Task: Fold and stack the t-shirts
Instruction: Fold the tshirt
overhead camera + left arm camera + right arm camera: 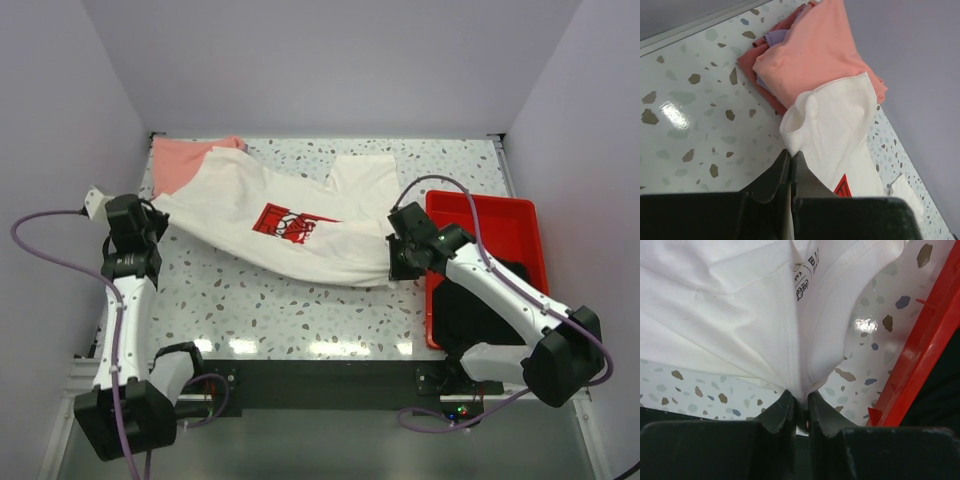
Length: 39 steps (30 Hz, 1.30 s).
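Left gripper (791, 167) and right gripper (800, 407), fingers clamped on the cream-white t-shirt (290, 225), stretch it over the tabletop (300, 310); salmon-pink tee (178, 160) and lavender tee (771, 37) lie folded and stacked far-left. Folding seems partly done.

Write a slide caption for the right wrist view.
Right fingers pinch the cream-white t-shirt at a seam, care label visible, beside the red plastic tray on the speckled table.

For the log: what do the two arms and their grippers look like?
The left arm and right arm have white links, black joints and black bases. A purple cable loops off each. The left gripper and right gripper have dark wedge-shaped fingers on black bodies.
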### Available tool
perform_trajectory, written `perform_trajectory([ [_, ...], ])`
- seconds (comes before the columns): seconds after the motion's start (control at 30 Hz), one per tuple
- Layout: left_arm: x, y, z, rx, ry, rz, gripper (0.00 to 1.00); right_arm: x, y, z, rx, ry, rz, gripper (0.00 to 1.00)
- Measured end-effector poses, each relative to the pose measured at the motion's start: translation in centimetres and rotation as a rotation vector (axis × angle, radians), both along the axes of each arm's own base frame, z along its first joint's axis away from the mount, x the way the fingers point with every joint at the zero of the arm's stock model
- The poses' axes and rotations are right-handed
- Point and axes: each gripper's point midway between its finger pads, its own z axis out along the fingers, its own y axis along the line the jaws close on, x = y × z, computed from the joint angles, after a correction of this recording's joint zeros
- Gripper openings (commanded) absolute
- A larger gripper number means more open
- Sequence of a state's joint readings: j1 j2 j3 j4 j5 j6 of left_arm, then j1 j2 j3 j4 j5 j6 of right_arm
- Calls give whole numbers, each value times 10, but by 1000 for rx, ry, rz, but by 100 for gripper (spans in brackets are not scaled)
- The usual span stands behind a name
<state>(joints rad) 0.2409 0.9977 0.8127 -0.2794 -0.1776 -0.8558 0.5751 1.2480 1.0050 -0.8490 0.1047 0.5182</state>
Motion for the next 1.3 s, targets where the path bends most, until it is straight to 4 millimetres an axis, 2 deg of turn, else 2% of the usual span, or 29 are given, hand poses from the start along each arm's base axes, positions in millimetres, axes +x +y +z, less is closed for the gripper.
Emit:
perform_trajectory([
  [0.07, -18, 2, -1, -1, -1, 41, 0, -10, -3, -7, -6, 35, 17, 0],
  [0.17, -46, 0, -21, -18, 30, 85, 0, -26, -10, -21, -23, 84, 33, 0],
  [0.33, -104, -3, -91, -82, 200, 193, 0, -49, -18, -43, -41, 162, 62, 0],
  [0.37, -132, -7, -119, -122, 292, 258, 0, -55, -21, -50, -51, 185, 70, 0],
  [0.43, -144, -14, -131, -150, 322, 284, 0, -61, -23, -56, -57, 204, 77, 0],
  [0.53, -159, -21, -138, -186, 337, 336, 0, -69, -27, -64, -63, 235, 86, 0],
  [0.93, -195, -9, -142, -231, 388, 588, 0, -76, -33, -67, -96, 266, 92, 0],
  [0.97, -197, -9, -143, -230, 399, 599, 3, -77, -34, -67, -100, 269, 91, 0],
  [1.0, -199, -9, -144, -230, 412, 610, 20, -77, -35, -67, -103, 271, 91, 2],
  [1.07, -203, -9, -146, -226, 436, 623, 32, -78, -36, -67, -107, 274, 90, 8],
  [1.13, -206, -8, -147, -222, 449, 638, 42, -79, -37, -67, -108, 276, 89, 18],
  [1.17, -207, -8, -147, -223, 449, 644, 58, -79, -37, -67, -108, 276, 88, 21],
  [1.2, -208, -8, -147, -223, 449, 646, 66, -79, -37, -67, -108, 276, 88, 24],
  [1.23, -209, -8, -146, -225, 441, 650, 73, -79, -37, -67, -109, 276, 87, 31],
  [1.27, -209, -8, -145, -229, 428, 653, 88, -79, -37, -66, -110, 275, 85, 40],
  [1.3, -208, -7, -143, -234, 412, 655, 97, -79, -37, -66, -108, 274, 83, 49],
])
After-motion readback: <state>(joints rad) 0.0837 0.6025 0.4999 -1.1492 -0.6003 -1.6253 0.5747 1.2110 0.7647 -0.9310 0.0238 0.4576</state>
